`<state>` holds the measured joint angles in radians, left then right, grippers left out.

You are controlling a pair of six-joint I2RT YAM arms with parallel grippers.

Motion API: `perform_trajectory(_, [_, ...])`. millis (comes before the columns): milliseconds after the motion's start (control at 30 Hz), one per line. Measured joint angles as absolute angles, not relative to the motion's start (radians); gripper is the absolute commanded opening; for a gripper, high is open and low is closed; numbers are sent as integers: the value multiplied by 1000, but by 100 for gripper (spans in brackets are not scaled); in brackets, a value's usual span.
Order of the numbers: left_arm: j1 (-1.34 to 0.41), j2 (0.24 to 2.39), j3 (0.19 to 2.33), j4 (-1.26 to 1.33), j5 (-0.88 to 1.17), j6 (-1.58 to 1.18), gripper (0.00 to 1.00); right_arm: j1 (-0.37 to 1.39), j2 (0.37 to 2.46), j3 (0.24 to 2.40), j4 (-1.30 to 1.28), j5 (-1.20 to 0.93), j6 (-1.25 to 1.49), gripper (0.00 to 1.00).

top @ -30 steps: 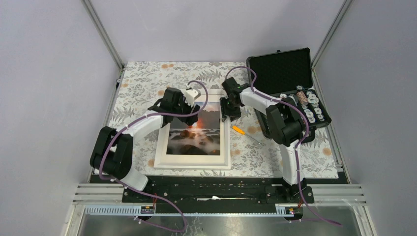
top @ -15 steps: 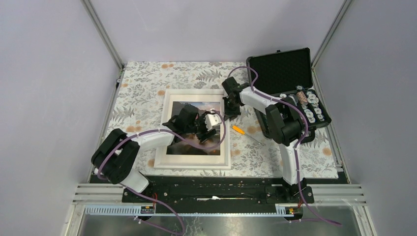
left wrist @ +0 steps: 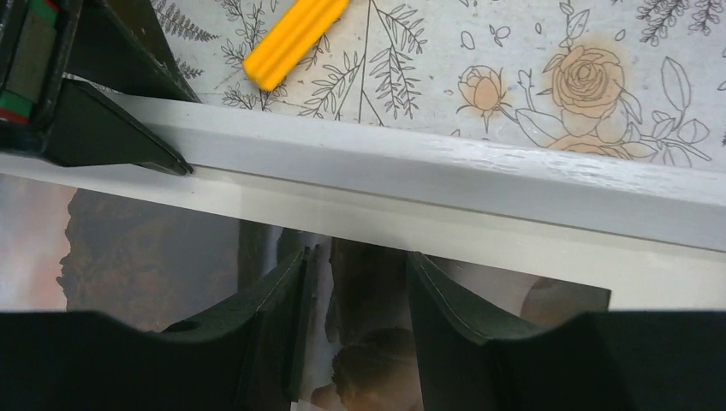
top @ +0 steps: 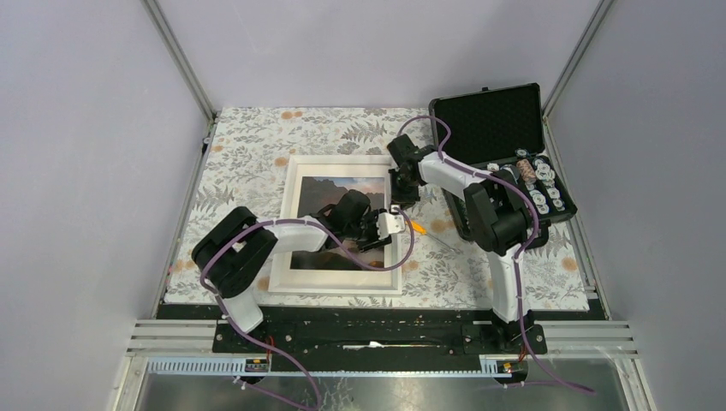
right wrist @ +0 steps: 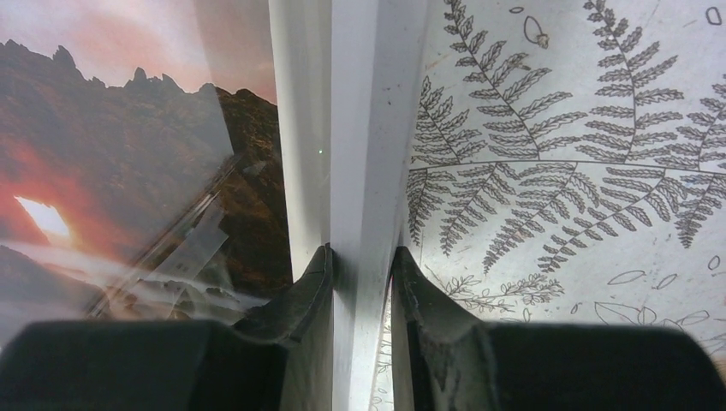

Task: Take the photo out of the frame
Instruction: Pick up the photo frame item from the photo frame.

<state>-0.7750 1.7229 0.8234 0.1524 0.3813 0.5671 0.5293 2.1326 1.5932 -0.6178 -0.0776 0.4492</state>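
The white frame (top: 338, 281) lies flat on the floral cloth, and the photo (top: 321, 193) shows face up inside it. My right gripper (top: 401, 195) is at the frame's far right side. In the right wrist view it (right wrist: 361, 265) is shut on the frame's white rail (right wrist: 364, 128), one finger on each side, with the photo (right wrist: 111, 154) to the left. My left gripper (top: 385, 233) hangs low over the photo's right part. The left wrist view shows it (left wrist: 355, 282) open over the photo (left wrist: 145, 257), just inside the rail (left wrist: 479, 171), holding nothing.
An orange-handled screwdriver (top: 417, 227) lies on the cloth just right of the frame, its handle (left wrist: 295, 38) beyond the rail. An open black case (top: 496, 128) with small parts stands at the back right. The right gripper's finger (left wrist: 103, 137) rests on the rail.
My left arm swept from over the middle of the photo to its right side. The right gripper stayed at the frame's right rail and closed on it.
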Motion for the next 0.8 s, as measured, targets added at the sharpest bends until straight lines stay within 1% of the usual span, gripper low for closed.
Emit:
perform_trajectory(600, [-779, 1765, 888, 104, 374, 593, 51, 529, 2064, 1578, -649, -81, 442, 0])
perform_trajectory(667, [-779, 1771, 901, 92, 374, 593, 53, 529, 2048, 1579, -654, -87, 440, 0])
perform_trajectory(800, [-779, 1771, 907, 86, 369, 587, 62, 529, 2029, 1581, -657, -107, 437, 0])
